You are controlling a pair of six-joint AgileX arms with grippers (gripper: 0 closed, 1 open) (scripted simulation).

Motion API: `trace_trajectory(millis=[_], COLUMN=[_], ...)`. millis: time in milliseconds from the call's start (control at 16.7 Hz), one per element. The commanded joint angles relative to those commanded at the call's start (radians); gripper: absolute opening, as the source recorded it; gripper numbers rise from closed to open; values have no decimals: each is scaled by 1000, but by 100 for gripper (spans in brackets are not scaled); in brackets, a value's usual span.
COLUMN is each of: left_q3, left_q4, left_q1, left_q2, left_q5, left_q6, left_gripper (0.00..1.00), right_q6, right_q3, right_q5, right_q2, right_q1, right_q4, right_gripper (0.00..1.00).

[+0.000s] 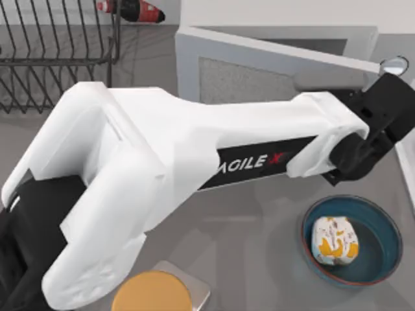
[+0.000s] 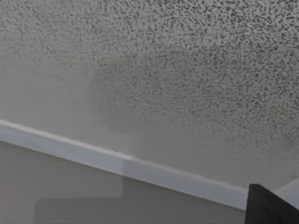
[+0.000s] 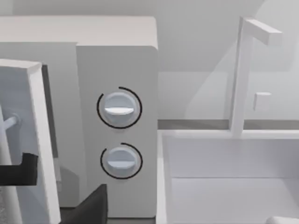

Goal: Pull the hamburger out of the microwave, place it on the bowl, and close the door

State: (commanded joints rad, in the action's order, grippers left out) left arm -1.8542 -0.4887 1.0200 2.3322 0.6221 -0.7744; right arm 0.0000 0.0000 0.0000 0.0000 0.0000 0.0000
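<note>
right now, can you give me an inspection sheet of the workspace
surface: grey table, bare between things
job's things: paper-wrapped white and yellow-orange hamburger lies in the round deep-blue bowl; white mesh-windowed microwave door stands partly open; white microwave shows two round knobs
clutter: flat orange disc on a silver scale; dark wire rack; red bottle
grippers: left gripper against the door's outer face beside its free edge; right gripper near the knob panel
cables: nothing seen
surroundings: white sink with faucet beside the microwave
</note>
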Motion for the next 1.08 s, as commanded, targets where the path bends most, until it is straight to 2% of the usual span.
trace_trajectory(millis=[420,840,1080], left_q3=[-38,-417,-513], left_q4=[-13,-99,-127], left_q1=[-10,-110,-148], left_q2=[30,243,307], left_q5=[-6,-69,-93], left_q6=[13,109,145], left_gripper=[0,0,0], right_q6=[0,0,0], right_q3=[0,0,0], right_q5=[0,0,0], right_q2=[0,0,0], right_q1=[0,0,0], right_q4=[0,0,0], right_gripper=[100,100,100])
